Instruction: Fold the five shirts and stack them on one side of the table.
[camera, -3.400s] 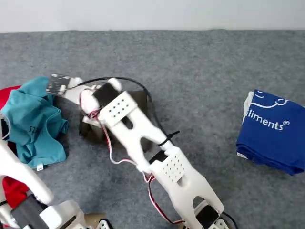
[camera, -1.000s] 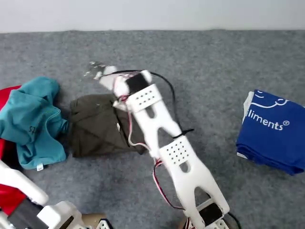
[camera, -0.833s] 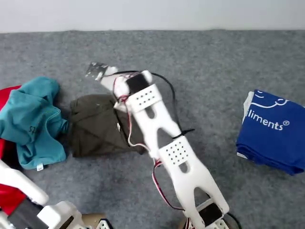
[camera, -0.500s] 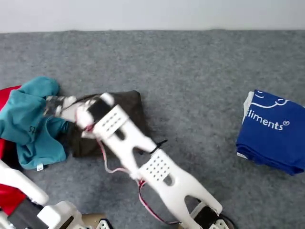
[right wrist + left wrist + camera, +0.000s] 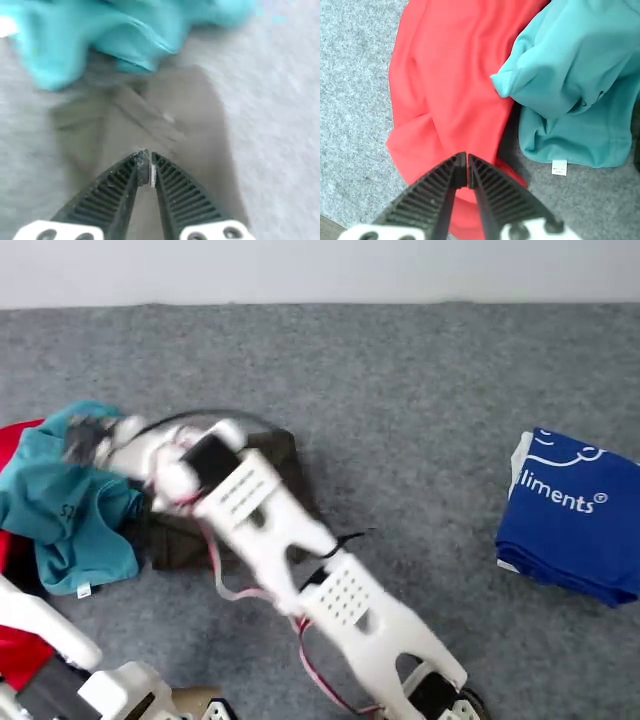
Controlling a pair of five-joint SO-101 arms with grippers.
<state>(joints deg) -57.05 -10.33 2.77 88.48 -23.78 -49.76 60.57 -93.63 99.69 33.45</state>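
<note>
Right gripper [image 5: 145, 162]: jaws closed tip to tip, nothing between them, over the olive shirt [image 5: 172, 536]. Left gripper [image 5: 467, 161]: likewise closed and empty, over the red shirt [image 5: 445, 85]. Shirts on table [image 5: 420, 400], five counted: one olive, just left of centre; one teal [image 5: 70, 505], 9 o'clock; one red, 8 o'clock edge; one blue [image 5: 575, 530], folded, 3 o'clock; one white, folded, beneath the blue.

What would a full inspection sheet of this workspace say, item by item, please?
Surface: grey carpet-like cover.
Job's things: teal shirt crumpled, partly on red shirt; dark shirt folded beside the teal one; blue shirt folded at the opposite side, white layer beneath.
Clutter: nothing seen.
Grippers: left gripper shut above the red shirt; right gripper shut above the dark shirt.
Cables: red and white wires along the right arm; black cable near its wrist.
Surroundings: white wall behind.
</note>
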